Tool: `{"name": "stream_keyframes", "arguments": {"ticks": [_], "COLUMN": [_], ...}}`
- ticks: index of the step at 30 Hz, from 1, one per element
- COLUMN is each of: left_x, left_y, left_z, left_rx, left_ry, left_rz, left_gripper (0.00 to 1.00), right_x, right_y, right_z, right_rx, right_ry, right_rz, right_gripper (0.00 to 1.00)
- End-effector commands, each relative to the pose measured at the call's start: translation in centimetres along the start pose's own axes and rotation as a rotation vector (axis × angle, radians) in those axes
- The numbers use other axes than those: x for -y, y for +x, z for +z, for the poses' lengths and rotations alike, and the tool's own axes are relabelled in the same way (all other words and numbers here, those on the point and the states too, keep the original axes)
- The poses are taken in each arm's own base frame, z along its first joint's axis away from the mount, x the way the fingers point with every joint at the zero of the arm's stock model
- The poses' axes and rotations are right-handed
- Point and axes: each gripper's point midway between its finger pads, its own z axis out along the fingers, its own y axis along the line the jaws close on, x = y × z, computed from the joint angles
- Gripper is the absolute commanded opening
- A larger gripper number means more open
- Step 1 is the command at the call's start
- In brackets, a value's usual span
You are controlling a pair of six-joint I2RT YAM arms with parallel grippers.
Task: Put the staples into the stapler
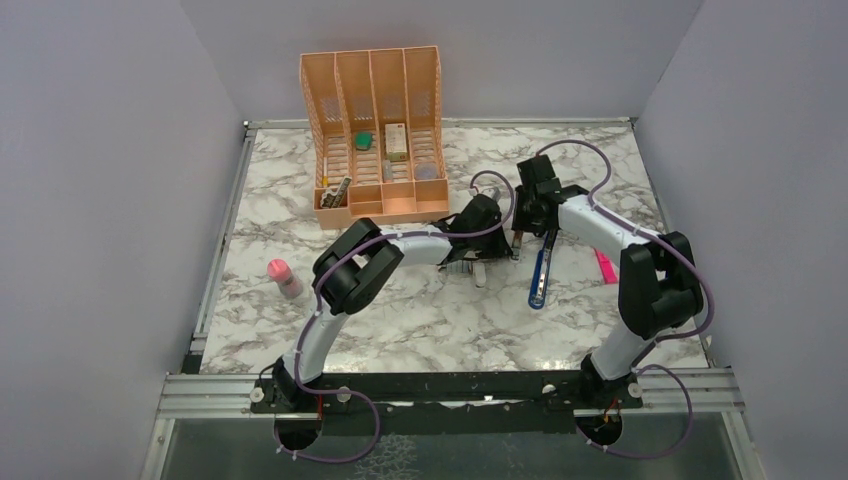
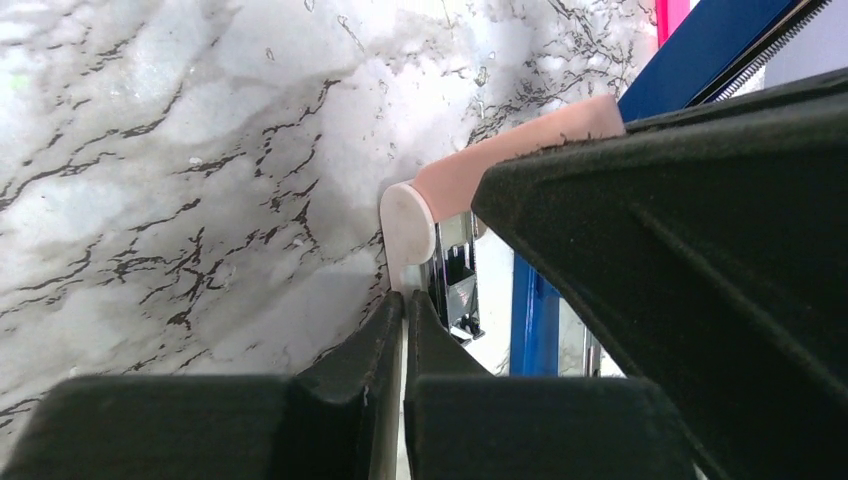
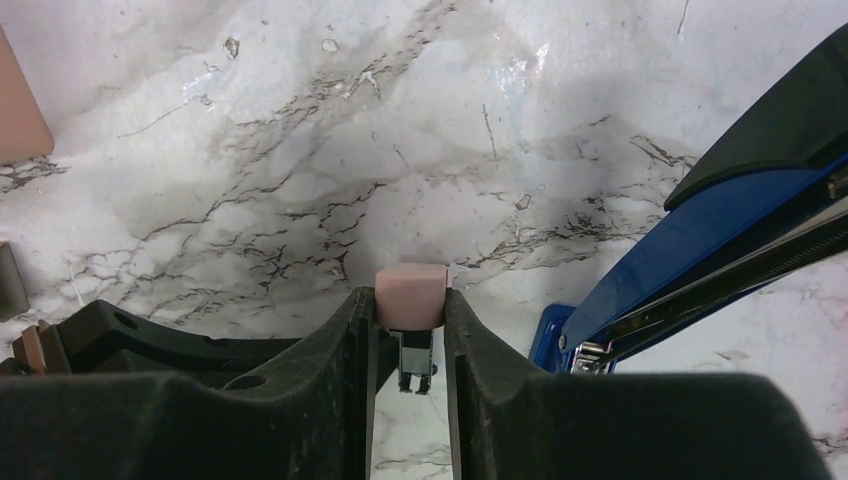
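Right gripper (image 3: 410,305): jaws drawn in on a small pinkish-tan block (image 3: 410,283), one finger against each side, the block's top standing above the fingertips. A small bright metal piece (image 3: 415,362) shows directly under the block, between the fingers. It cannot be told whether this is a staple strip.

Left gripper (image 2: 405,312): jaws nearly together, with only a thin slit between the tips. It cannot be told whether anything is pinched in the slit. A white rounded piece (image 2: 407,225) sits just past the tips, touching the end of the pinkish block. The same bright metal piece shows just beside it.

Stapler (image 3: 680,250): blue, lying on the marble table (image 1: 400,320), hinged open. The black-ended upper arm is raised and the metal channel is exposed along the lower arm. In the right wrist view it lies just to the right of the right gripper's fingers, close but not touching them. In the top view it runs slantwise from the right gripper toward the arm bases. In the left wrist view its blue body appears behind the right gripper, apart from the left fingertips.

The two grippers meet tip to tip near mid-table. A pink marker (image 1: 606,266) lies right of the stapler. An orange organizer (image 1: 372,90) stands at the far side.
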Motion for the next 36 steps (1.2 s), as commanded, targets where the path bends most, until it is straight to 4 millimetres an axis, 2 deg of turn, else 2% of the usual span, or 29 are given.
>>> {"name": "stream_keyframes", "arguments": {"ticks": [1,7,18,28,36], "left_x": [-3.8,-3.8,-4.0,-4.0,-3.9], "left_y": [1.9,1.2,1.5,1.8,1.7], "left_z": [1.6,1.6,1.8,1.5,0.8], "left_rx": [-0.034,-0.009,-0.011,-0.006,0.002], "left_ry": [-0.116,-0.136,-0.132,-0.114,-0.091], "left_rz": [-0.022,-0.012,-0.016,-0.018,-0.023], "left_gripper": [0.02,0.00,0.00,0.00,0.00], "right_x": [-0.8,-0.9,-1.0,0.2,0.7], "right_y": [1.6,3.1,5.7,7.8,8.1], "right_z": [-0.6,-1.7,-2.2,-1.6,-0.6], "right_rx": [-0.073,-0.100,-0.122,-0.157,-0.144], "right_ry": [-0.051,-0.078,-0.069,-0.021,0.015], "right_rz": [0.002,-0.005,-0.002,-0.002,0.022], "right_gripper": [0.24,0.23,0.22,0.21,0.21]}}
